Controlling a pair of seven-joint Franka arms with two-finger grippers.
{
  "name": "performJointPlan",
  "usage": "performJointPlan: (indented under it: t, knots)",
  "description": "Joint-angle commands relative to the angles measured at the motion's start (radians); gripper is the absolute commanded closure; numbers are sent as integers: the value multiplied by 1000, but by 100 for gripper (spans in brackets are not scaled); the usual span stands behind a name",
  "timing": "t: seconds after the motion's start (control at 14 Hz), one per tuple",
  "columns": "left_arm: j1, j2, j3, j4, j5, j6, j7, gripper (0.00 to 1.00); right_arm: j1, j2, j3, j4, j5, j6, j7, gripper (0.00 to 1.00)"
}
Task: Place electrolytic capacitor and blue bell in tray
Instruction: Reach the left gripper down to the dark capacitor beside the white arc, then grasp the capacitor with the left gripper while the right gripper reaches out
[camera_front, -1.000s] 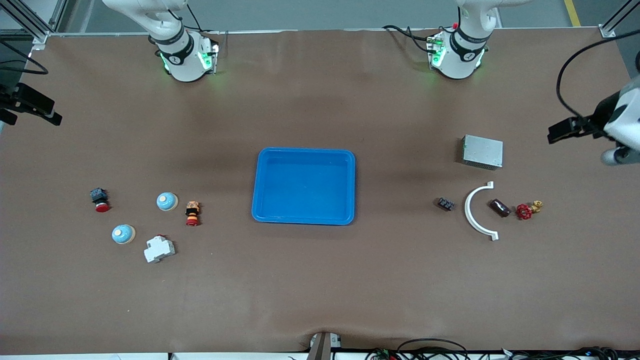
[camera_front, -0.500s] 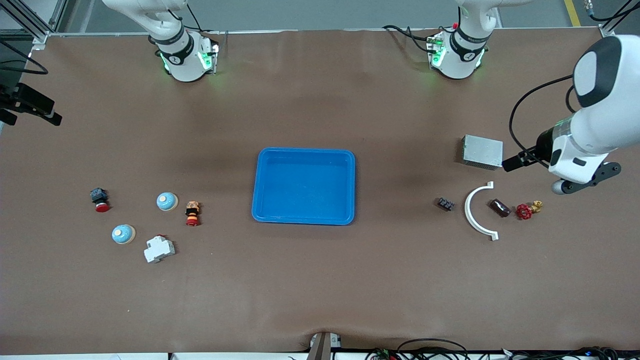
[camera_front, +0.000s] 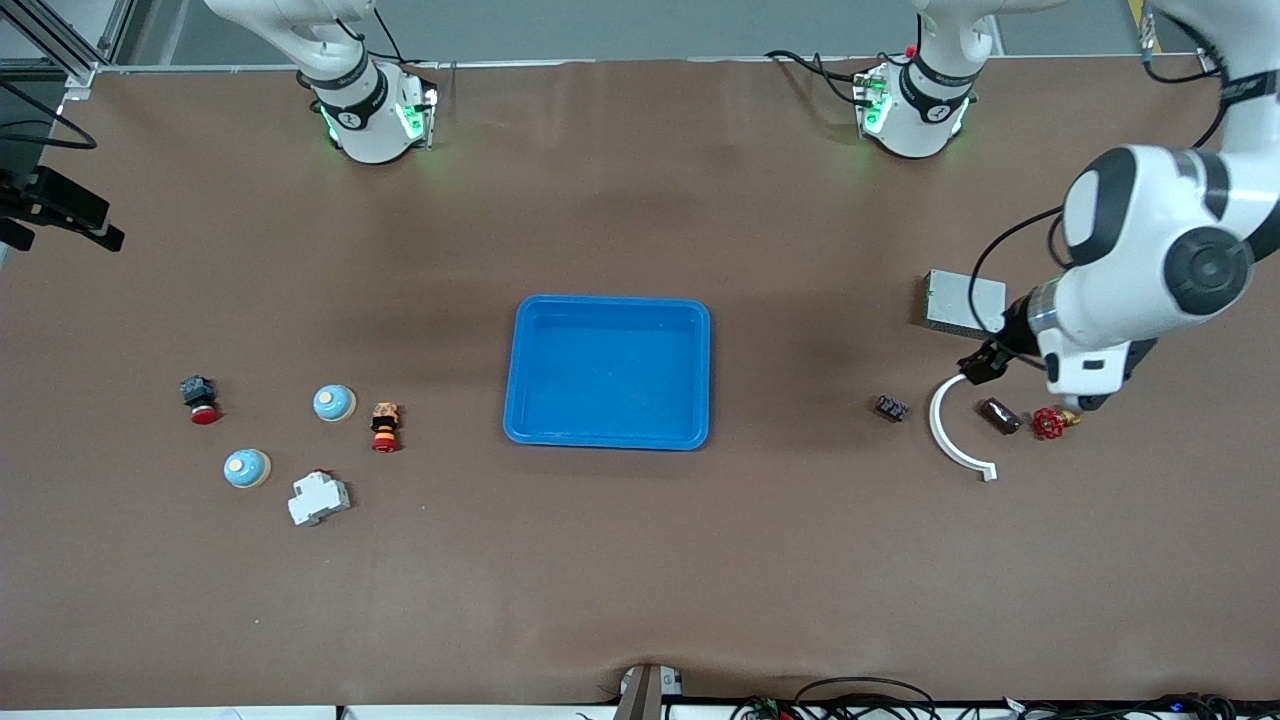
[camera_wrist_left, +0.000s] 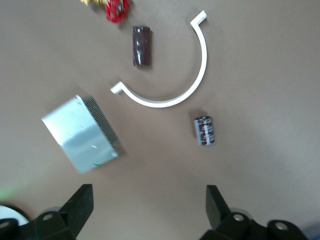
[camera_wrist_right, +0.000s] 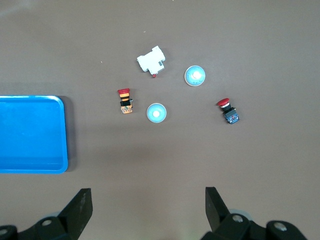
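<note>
The blue tray (camera_front: 607, 372) lies mid-table. The small black electrolytic capacitor lies toward the left arm's end, between a white arc (camera_front: 955, 425) and the tray. It also shows in the left wrist view (camera_wrist_left: 141, 46). Two blue bells (camera_front: 334, 403) (camera_front: 246, 468) sit toward the right arm's end and show in the right wrist view (camera_wrist_right: 156, 113) (camera_wrist_right: 195, 76). My left gripper (camera_wrist_left: 150, 188) is open and empty, up in the air beside the grey box. My right gripper (camera_wrist_right: 148, 192) is open and empty, high over the table above the bells.
A grey metal box (camera_front: 965, 302) and a dark maroon cylinder lie near the arc. Two red-capped push buttons (camera_front: 385, 427) (camera_front: 200, 399) and a white breaker (camera_front: 318, 498) lie around the bells. The left arm's wrist (camera_front: 1150, 260) hangs over that end.
The left arm has swung in from the table's end to over the grey box and the arc. The right arm has not moved. Nothing on the table has moved.
</note>
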Motion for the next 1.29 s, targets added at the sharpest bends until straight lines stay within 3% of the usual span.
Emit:
performJointPlan:
  t: [0.0, 0.36, 0.86, 1.14, 1.21]
  knots:
    - [-21, 45, 0, -7, 0, 65, -109, 2, -9, -13, 3, -12, 6, 2, -9, 0]
    - [-18, 76, 0, -149, 1, 329, -122, 1, -9, -12, 5, -12, 4, 6, -11, 0]
    - [-23, 231, 3, -150, 3, 505, -127, 3, -15, -7, 3, -26, 1, 43, -14, 0]
    - [-26, 285, 1, -146, 92, 552, -139, 8, -41, -13, 3, -139, 12, 113, -18, 0]
    - [-26, 291, 0, -144, 94, 552, -140, 15, -48, -16, 3, -189, 12, 159, -47, 0]
